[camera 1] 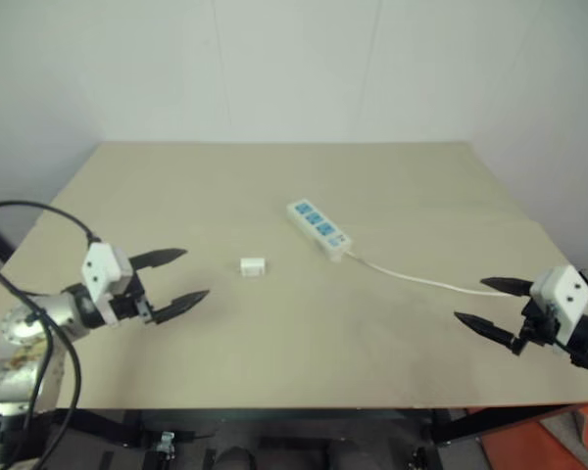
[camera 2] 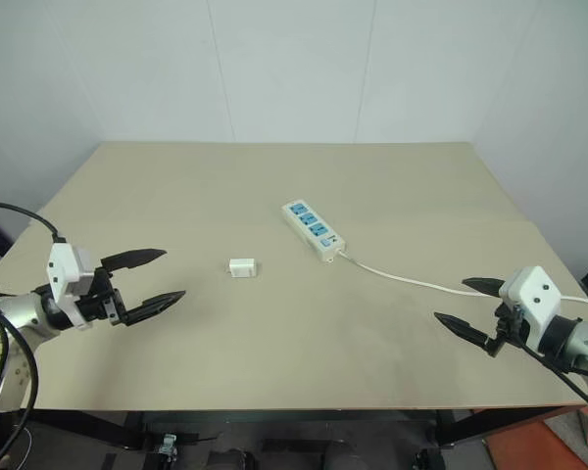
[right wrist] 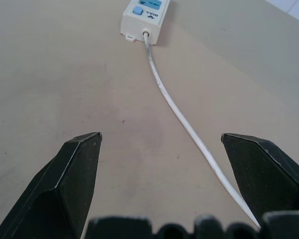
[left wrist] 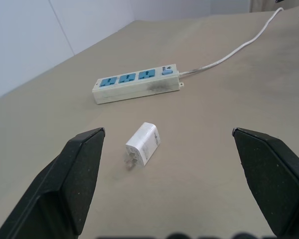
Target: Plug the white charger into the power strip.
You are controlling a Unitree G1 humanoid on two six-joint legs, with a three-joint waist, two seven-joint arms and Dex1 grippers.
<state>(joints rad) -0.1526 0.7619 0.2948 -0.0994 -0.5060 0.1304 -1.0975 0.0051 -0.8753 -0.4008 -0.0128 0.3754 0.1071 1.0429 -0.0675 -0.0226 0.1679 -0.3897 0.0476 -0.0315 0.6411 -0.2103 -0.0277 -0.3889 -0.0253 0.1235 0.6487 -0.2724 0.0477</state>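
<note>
We are holding both grippers released and empty: the white charger (left wrist: 143,143) is lying on the table (camera 1: 274,186) ahead of our left gripper (camera 1: 181,276), near the power strip (camera 1: 318,228), well apart from our right gripper (camera 1: 490,305).

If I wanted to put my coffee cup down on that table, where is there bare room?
Nearly anywhere. The table is bare from its far edge down to the power strip, and along the near edge between the open left gripper and open right gripper. The only busy band is mid-table: the white charger, the strip and its cord trailing right.
</note>
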